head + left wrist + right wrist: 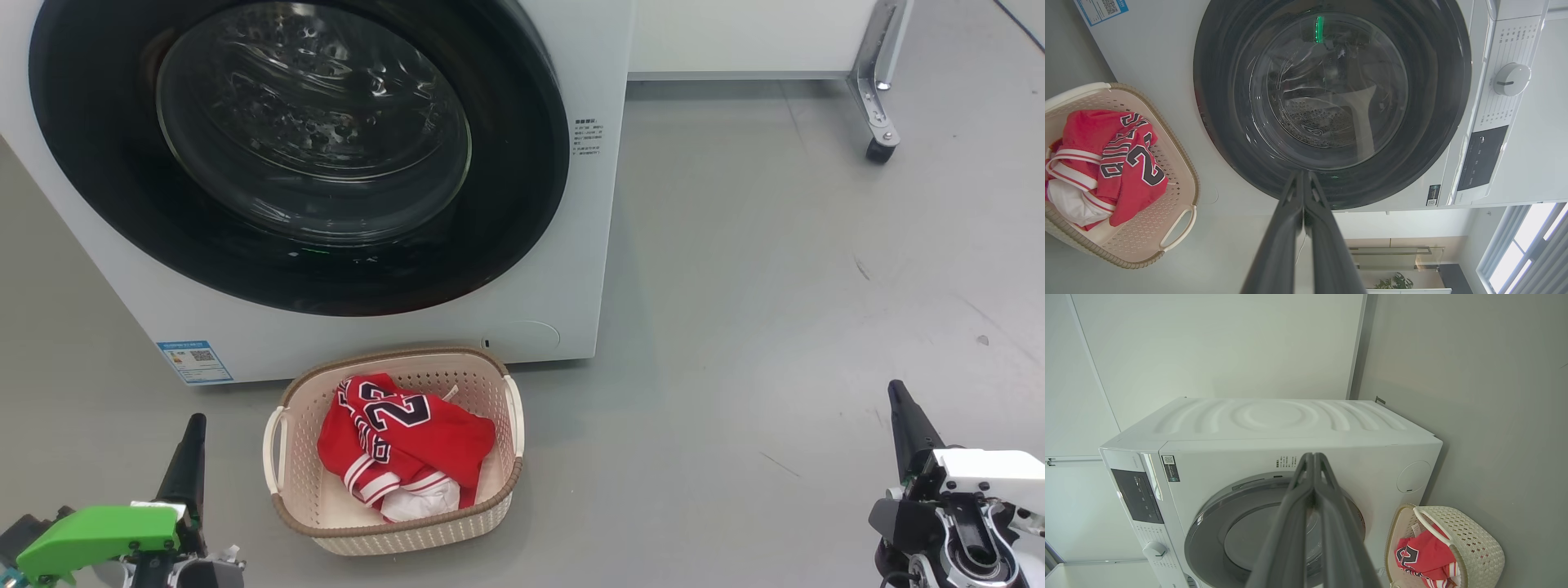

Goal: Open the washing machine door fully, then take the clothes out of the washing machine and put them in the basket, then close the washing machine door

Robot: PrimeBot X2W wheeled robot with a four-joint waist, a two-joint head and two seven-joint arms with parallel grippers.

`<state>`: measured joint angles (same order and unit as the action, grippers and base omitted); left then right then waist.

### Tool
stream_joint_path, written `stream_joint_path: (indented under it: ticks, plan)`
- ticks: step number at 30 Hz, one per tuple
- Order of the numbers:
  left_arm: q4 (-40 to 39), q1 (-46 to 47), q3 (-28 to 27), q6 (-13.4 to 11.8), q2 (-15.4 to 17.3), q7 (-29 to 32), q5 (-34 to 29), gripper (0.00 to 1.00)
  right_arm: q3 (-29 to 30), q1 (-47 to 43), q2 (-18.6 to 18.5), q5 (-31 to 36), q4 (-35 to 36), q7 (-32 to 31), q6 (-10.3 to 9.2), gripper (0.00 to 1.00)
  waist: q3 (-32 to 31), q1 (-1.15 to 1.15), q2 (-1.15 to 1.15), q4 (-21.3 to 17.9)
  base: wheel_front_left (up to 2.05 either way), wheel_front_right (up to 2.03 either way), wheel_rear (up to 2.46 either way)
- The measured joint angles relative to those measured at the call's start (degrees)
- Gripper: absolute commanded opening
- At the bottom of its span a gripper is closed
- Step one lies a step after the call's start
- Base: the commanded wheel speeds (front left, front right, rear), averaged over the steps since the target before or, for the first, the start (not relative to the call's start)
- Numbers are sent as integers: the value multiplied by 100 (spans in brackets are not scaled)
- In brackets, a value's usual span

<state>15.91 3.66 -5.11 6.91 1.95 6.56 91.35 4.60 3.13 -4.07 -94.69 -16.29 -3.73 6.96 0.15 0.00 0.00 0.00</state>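
Head view, looking down at a white washer [571, 269] on a grey floor. Its round, black-rimmed door [302, 155] sits flush against the front and appears closed; through the glass the drum looks bare of laundry, though reflections blur it. The basket [392, 357] stands on the floor just in front of the washer, below the door; the red clothes [408, 441] lie bunched inside it, a jersey numbered 23 on top and a white patch beneath. The left gripper [196, 425] hovers at the lower left, near the basket but not touching it; the right gripper [900, 404] hovers at the lower right, well apart from everything. On each, the two dark fingers are pressed together with nothing between them; both wrist views show the same. Judged from this layout, all three steps appear done: clothes out, clothes in the basket, door closed. The next move calls for little; at most a light push on the door's rim to check the latch, keeping clear of the basket.
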Motion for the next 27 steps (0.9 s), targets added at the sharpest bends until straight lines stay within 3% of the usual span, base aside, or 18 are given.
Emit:
stream_joint_path:
  ticks: [27]
  plan:
    - [-3, 0, 1, 0, 0, -2, 0, 0, 14, 0, 1, 0, 3, -1, 0, 0, 1, 0, 0, 0, 0, 0, 0]
